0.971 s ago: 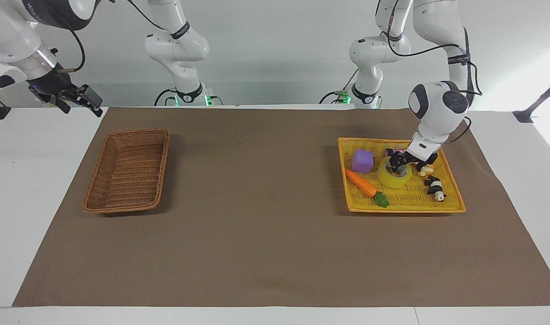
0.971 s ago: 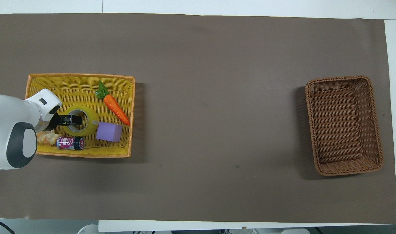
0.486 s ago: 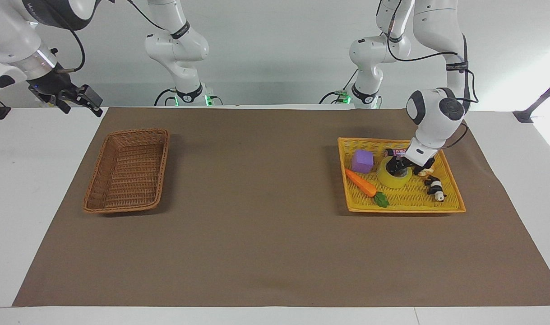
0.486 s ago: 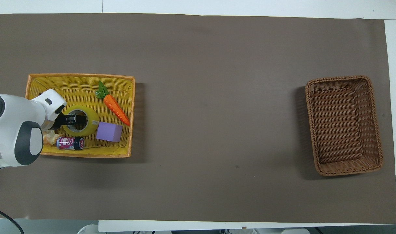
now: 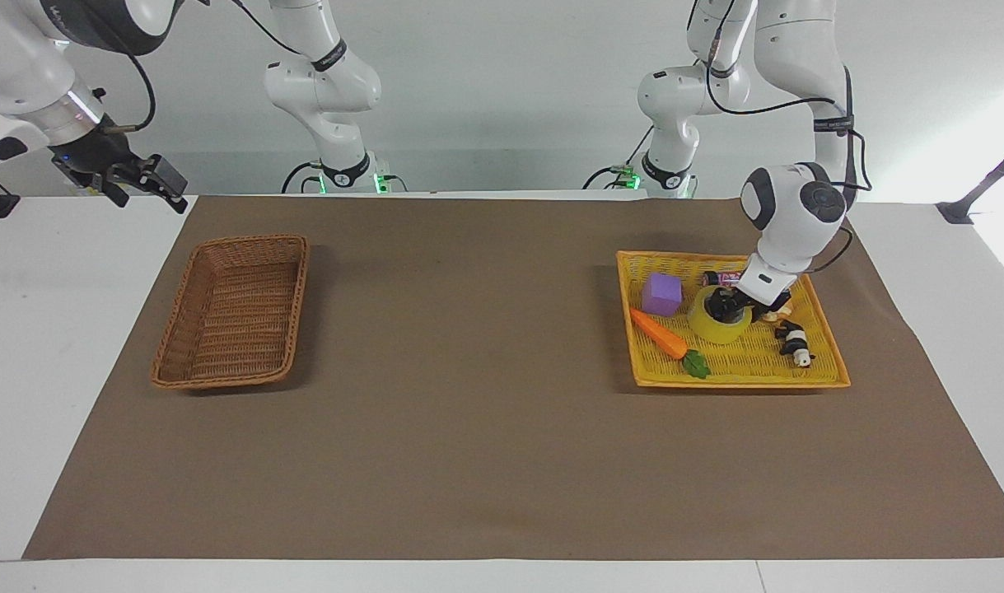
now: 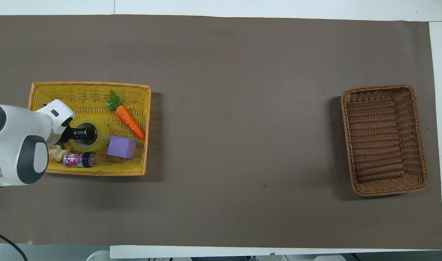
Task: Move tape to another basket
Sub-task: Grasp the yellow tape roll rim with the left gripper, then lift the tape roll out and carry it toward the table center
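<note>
Left gripper (image 5: 726, 310) reaches into the tape (image 5: 719, 324), jaws just starting to close on its wall; next, lift toward the brown basket (image 5: 190, 362).

Left tool (image 5: 726, 310): fingertips sunk in the tape (image 5: 719, 323); grip cannot be told. Small black-and-white figure (image 5: 793, 343): covered by the left arm in the overhead view. Right tool (image 5: 131, 183): cut to a dark sliver at the overhead view's edge.
</note>
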Tool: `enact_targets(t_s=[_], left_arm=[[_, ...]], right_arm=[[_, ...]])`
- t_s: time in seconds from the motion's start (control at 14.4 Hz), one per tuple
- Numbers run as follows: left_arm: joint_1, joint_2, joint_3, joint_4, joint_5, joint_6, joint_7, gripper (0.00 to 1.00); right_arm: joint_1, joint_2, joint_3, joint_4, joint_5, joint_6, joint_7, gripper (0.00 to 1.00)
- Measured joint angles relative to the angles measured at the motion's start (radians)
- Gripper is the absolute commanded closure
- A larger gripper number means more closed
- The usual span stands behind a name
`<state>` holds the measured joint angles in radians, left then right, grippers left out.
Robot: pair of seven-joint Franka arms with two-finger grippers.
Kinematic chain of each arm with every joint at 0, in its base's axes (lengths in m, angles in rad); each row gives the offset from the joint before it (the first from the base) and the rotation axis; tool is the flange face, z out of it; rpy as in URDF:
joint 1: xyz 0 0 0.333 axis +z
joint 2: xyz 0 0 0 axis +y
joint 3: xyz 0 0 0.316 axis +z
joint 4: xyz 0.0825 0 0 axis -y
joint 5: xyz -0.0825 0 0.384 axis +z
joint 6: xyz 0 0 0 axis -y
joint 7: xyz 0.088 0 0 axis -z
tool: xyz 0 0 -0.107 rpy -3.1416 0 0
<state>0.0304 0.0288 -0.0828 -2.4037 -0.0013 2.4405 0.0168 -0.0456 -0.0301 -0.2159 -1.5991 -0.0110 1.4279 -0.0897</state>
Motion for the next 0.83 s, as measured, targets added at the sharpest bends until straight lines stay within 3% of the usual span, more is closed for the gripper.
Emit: enact_targets(t_s=[0.42, 0.83], left_arm=[[-0.005, 0.0, -0.003, 0.029, -0.003, -0.028, 0.001, 1.0], [-0.074, 0.016, -0.004, 0.326, -0.032, -0.306, -0.002, 1.0]], right_arm=[[0.0, 0.0, 0.0, 0.0, 0.0, 0.0, 0.0, 0.01], [0.0, 0.0, 0.0, 0.0, 0.0, 0.0, 0.0, 0.01]])
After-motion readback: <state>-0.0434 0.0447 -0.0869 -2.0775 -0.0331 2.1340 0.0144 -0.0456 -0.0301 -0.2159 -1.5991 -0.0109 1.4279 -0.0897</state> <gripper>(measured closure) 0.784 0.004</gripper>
